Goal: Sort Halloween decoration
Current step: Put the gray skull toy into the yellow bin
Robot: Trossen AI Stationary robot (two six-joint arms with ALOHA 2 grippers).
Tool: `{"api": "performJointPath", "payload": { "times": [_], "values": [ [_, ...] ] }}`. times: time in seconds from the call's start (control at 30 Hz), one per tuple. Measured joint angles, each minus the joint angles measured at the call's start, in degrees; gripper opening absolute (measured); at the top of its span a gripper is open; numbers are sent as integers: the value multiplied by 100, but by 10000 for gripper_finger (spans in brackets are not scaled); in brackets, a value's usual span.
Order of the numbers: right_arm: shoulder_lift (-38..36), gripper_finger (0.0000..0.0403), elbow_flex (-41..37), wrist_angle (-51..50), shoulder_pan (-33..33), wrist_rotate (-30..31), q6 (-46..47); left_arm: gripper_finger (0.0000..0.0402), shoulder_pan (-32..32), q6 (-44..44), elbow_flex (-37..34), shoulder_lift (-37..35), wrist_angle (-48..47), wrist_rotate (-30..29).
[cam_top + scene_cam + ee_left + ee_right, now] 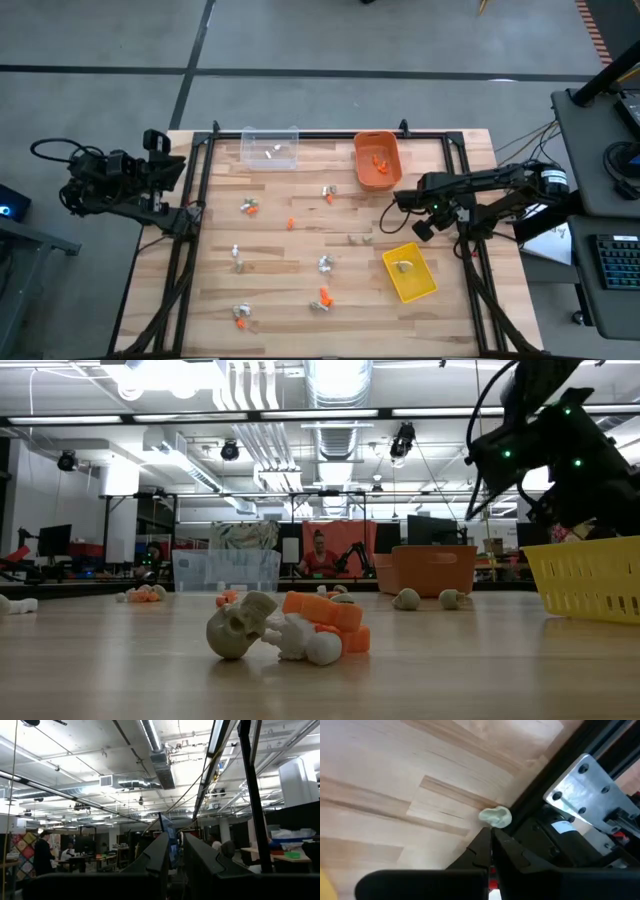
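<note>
The right end effector [424,226] hangs over the right part of the counter [300,255] in the high view, between the orange bin [377,160] above it and the yellow bin [409,271] below it. Its fingers are clenched tight together. In the right wrist view a small pale skull-like trinket [496,816] sits just past the fingertips, close against the dark frame rail [555,770]; whether the tips pinch its edge or have closed beside it cannot be told from here. That spot next to the rail probably explains the steep approach, since the frame leaves little room to come in from the side.

The Halloween decoration [322,296] is mostly scattered across the middle and lower left of the counter: small orange, white and tan pieces in loose clusters, well apart from one another. Some already lie by kind in the containers: orange pieces in the orange bin, a pale piece in the yellow bin, and white ones in the clear bin [270,148] at the upper centre. The bins line the far and right sides, likely so each stays within reach while the middle serves as the picking area.

The left end effector [172,865] waits off the counter's left edge, fingers nearly closed with nothing between them, pointing out into the room.
</note>
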Motion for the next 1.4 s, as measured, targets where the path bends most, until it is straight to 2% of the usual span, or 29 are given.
{"api": "performJointPath", "payload": {
  "times": [0.3, 0.57, 0.87, 1.03, 1.13, 1.27, 1.4],
  "values": [
    [524, 9, -4, 22, 199, 9, 98, 40, -2, -2, 0, 12, 8, 0],
    [747, 9, 67, 51, 159, -113, 1283, 40, 0, 2, 0, -21, 44, 2],
    [749, 9, 74, 185, 91, -103, 1651, 40, -2, -25, 350, -44, 53, 2],
    [756, 9, -14, -255, -151, -37, 2764, 40, -2, -96, 322, -39, -7, 4],
    [758, 9, -10, -243, -155, 141, 3127, 40, -2, -3, 293, 19, -7, 4],
    [758, 9, -22, -273, -147, 44, 3663, 40, -1, 88, 347, 48, 12, 4],
    [758, 9, -29, -256, -151, 287, 4150, 40, 0, 94, 421, 27, -30, 4]
  ]
}}
